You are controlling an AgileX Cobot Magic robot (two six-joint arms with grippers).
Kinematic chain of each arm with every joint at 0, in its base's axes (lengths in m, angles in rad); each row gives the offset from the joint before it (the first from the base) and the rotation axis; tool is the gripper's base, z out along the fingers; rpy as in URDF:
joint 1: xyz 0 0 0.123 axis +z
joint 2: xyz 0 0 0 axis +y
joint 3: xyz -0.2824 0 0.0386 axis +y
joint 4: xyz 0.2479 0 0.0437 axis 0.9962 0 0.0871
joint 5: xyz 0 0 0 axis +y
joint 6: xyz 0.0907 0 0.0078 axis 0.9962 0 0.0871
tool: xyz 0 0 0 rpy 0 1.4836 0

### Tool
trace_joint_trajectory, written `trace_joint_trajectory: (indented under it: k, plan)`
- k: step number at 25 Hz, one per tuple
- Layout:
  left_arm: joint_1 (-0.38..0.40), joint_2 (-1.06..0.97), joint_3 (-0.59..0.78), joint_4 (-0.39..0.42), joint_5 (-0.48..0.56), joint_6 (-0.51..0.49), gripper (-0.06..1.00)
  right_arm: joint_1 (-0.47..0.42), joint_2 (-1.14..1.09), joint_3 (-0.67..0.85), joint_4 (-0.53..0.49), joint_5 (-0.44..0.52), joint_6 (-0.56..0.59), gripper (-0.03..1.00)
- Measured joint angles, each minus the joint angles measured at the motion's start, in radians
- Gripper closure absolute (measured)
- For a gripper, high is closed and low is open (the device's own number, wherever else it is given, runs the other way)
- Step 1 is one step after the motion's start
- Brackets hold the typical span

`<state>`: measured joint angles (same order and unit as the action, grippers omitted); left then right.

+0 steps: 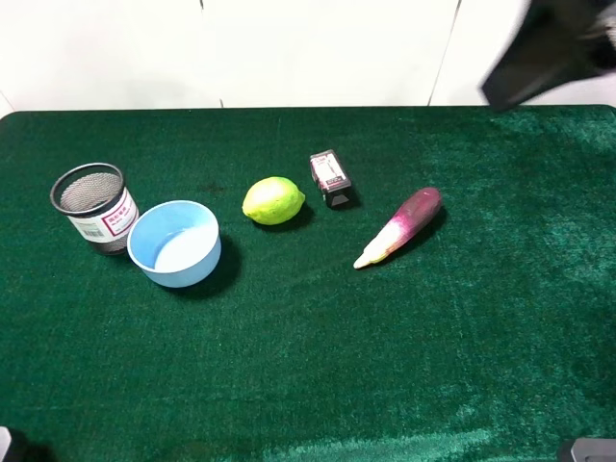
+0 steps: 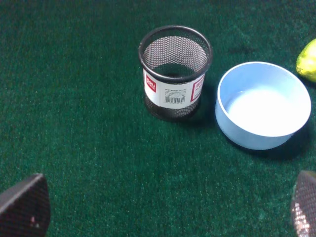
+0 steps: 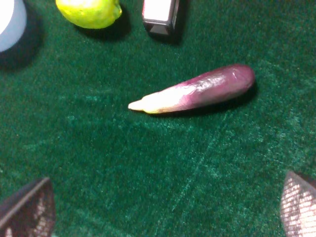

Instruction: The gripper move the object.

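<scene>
from the right gripper (image 3: pixel 163 207), whose jaws stand wide and hold nothing over bare green table (image 1: pixel 308 385), the purple vegetable (image 3: pixel 197 91) lies first and the object (image 3: pixel 160 14) just beyond it beside the lime (image 3: pixel 89 11), long axis running away, nearer this arm.

Table cover (image 1: pixel 289 375): deep green, velvety, with lighter sheen streaks.
Box (image 1: pixel 330 178): black, with a red-and-white label on top.
Lime (image 1: pixel 273 200): yellow-green.
Vegetable (image 1: pixel 399 226): purple, fading to creamy white at the tip.
Bowl (image 1: pixel 174 243): pale blue.
Mesh cup (image 1: pixel 94 206): black wire mesh, with a white label with red patches and a barcode.
Wall (image 1: pixel 318 48): white.
</scene>
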<state>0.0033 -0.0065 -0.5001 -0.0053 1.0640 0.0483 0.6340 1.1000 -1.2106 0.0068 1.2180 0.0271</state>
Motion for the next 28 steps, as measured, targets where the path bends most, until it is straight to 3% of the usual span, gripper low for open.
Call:
trace_joint_trajectory:
  k: [10, 28]
  plan:
    - [0.000, 0.000, 0.000, 0.000, 0.000, 0.000, -0.05, -0.016, -0.333, 0.176, 0.000, 0.002, 0.000, 0.27]
    - [0.000, 0.000, 0.000, 0.000, 0.000, 0.000, -0.05, -0.510, -0.880, 0.510, -0.001, -0.021, 0.001, 0.27]
